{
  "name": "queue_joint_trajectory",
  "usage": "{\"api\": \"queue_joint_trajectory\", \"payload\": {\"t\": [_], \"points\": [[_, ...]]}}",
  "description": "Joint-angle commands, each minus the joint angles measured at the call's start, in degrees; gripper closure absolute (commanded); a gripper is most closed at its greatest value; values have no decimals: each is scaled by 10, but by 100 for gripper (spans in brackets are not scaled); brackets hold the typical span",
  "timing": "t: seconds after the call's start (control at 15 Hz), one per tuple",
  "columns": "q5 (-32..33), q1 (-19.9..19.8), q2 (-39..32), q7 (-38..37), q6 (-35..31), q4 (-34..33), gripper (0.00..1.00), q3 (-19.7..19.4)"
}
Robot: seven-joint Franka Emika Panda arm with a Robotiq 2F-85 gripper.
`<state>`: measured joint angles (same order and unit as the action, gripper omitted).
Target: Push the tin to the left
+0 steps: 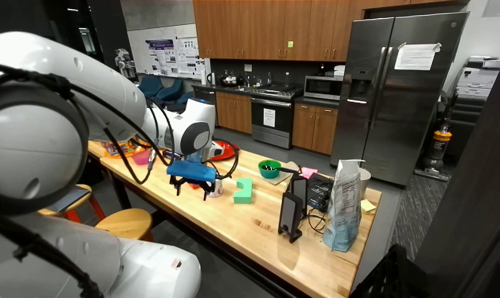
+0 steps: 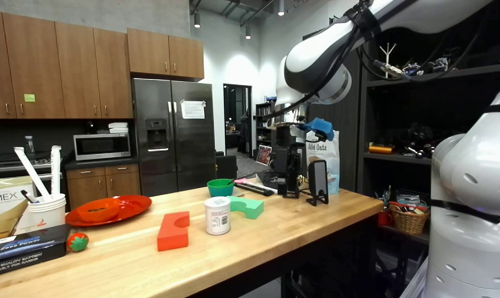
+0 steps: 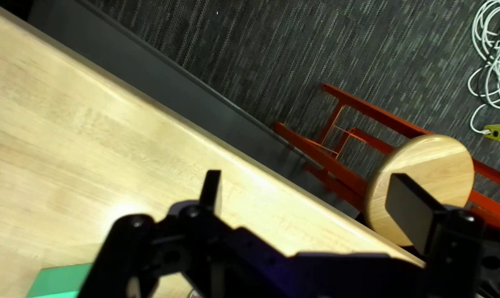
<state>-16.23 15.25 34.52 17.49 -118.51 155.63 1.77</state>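
Standing upright, the tin (image 2: pixel 217 215) sits between the red block (image 2: pixel 172 236) at left and the green block (image 2: pixel 248 206) at right, likely placed so you can push it toward the red notch; your gripper (image 1: pixel 191 193) hangs over the table's (image 2: pixel 126 265) near edge, jaws apart, empty.

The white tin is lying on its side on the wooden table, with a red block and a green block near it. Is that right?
Not quite: an exterior view shows the white tin standing upright, not lying on its side. It is indeed on the wooden table, with the red block and the green block near it.
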Motion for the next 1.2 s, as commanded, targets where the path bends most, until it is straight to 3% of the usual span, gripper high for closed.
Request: {"api": "queue_joint_trajectory", "payload": {"t": [0.0, 0.27, 0.8, 1.13], "points": [[5, -1, 31, -23, -8, 48, 0, 20], [0, 15, -14, -21, -28, 47, 0, 38], [2, 44, -77, 7, -208, 34, 0, 45], [9, 69, -149, 34, -262, 12, 0, 47]]}}
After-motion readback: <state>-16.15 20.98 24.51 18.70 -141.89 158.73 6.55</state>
